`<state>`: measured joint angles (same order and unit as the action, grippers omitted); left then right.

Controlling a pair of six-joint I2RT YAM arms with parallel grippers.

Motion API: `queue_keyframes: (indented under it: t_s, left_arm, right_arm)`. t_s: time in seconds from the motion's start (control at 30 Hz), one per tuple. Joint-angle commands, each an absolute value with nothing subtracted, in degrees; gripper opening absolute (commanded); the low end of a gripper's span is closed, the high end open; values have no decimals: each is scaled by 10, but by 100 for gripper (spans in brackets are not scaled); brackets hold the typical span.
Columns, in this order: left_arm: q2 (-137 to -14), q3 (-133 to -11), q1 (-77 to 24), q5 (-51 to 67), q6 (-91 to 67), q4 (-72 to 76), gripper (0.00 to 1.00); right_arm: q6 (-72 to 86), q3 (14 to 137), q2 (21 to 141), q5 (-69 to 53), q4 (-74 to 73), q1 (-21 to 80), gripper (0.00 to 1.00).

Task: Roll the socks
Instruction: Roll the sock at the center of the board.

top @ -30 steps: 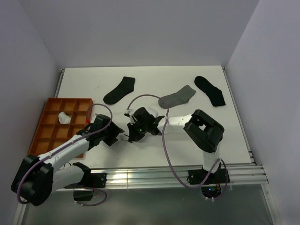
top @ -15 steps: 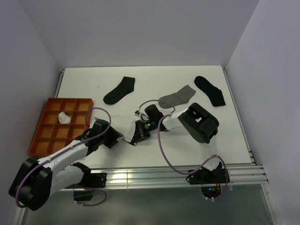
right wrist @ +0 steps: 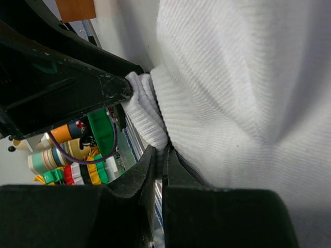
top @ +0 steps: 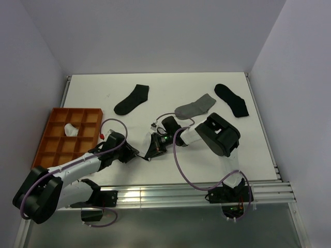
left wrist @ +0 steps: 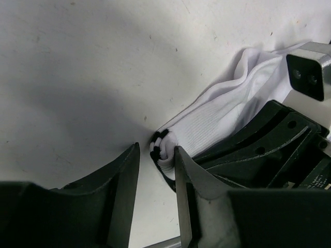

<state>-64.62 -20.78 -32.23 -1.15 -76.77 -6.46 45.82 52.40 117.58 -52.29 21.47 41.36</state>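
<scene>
the left gripper (left wrist: 156, 150) stands with its jaws a little apart, its black fingers (left wrist: 121, 196) on either side of the black-striped cuff end of a white sock (left wrist: 217, 116). the folded cuff sits right at the fingertips, close to one finger, with a sliver of tabletop (left wrist: 77, 77) showing beside the other, so no firm clamp can be seen. from the opposite side the right gripper (right wrist: 161, 152) is pressed together on a fold of the same sock's ribbed white fabric, which fills most of its own wrist view.

seen from above, the two grippers meet tip to tip close to the tabletop's near edge, a little left of the middle — the white sock is folded and bunched up there, almost wholly hidden under them.

further out, a grey sock (top: 195, 107) lies flat just beyond the right arm, right of the middle. a black sock (top: 132, 99) lies flat toward the far edge, left of the middle, and a second black sock (top: 231, 99) lies toward the far right corner, near the grey one but apart from it. along the left edge sits an orange tray (top: 77, 109) of square compartments, with a small white bundle (top: 71, 129) in one compartment toward its far side.
</scene>
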Motion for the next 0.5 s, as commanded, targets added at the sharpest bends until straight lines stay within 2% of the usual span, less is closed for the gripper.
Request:
queue_keyframes:
  t_s: [0.0, 0.1, 0.2, 0.23, 0.3, 0.37, 0.47]
  left_arm:
    - [-661, -198, -334, -8, -769, -41, 38]
    - [-683, -205, -342, -12, -769, -46, 36]
    - [-711, -227, -350, -19, -763, -64, 28]
    - [-716, -231, -352, -20, -760, -73, 21]
    - [-725, -243, -352, -25, -755, -90, 14]
    - [-736, -264, -354, -29, -745, -117, 4]
    - [-751, -295, -355, -37, -726, -161, 0]
  right_arm:
    - [458, 504, 1201, -488, 178, 409, 0]
    - [454, 506, 1201, -483, 171, 409, 0]
    - [430, 513, 1194, -473, 150, 409, 0]
    - [423, 515, 1190, -469, 144, 409, 0]
    - [402, 517, 1175, -453, 128, 410, 1]
    - [389, 514, 1150, -443, 125, 413, 4]
    - [351, 506, 1099, -395, 111, 424, 15]
